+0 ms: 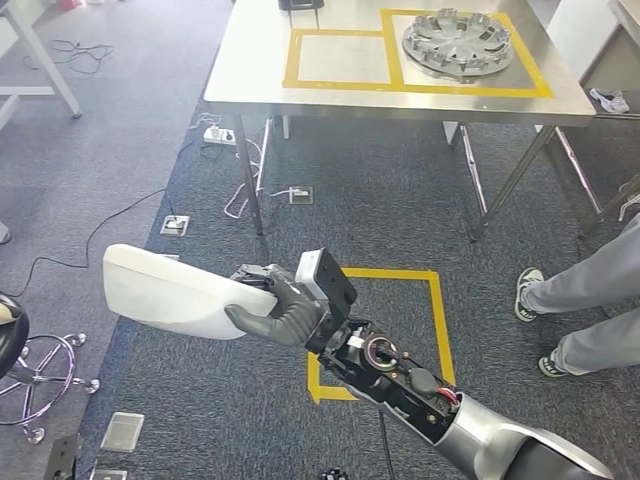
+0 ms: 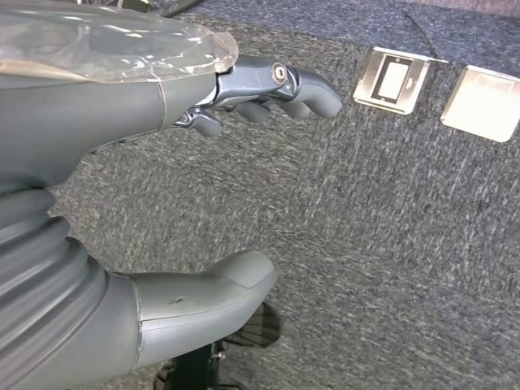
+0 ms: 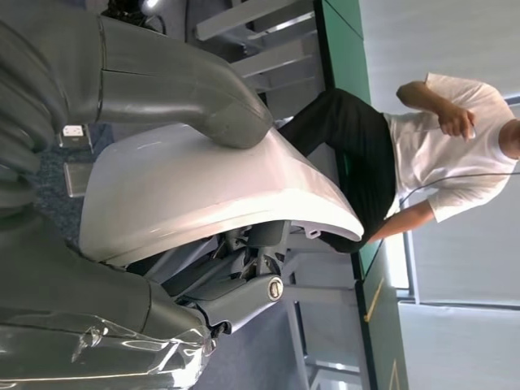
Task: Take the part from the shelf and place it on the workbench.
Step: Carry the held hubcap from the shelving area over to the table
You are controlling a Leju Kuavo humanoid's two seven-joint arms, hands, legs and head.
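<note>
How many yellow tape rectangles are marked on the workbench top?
2: a smaller empty rectangle on the left of the workbench, and a larger rectangle beside it, around the round silver part.

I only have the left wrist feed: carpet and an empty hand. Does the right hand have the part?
Observer: Yes. The right hand grips a white curved part by one end.
Operator: Is the workbench in front of us?
Observer: The workbench is ahead, across the carpet. The part is over the floor, not yet over the bench.
Operator: Any free spot on it?
Observer: The smaller yellow-taped rectangle is bare. A wheel cover lies in the larger one.
</note>
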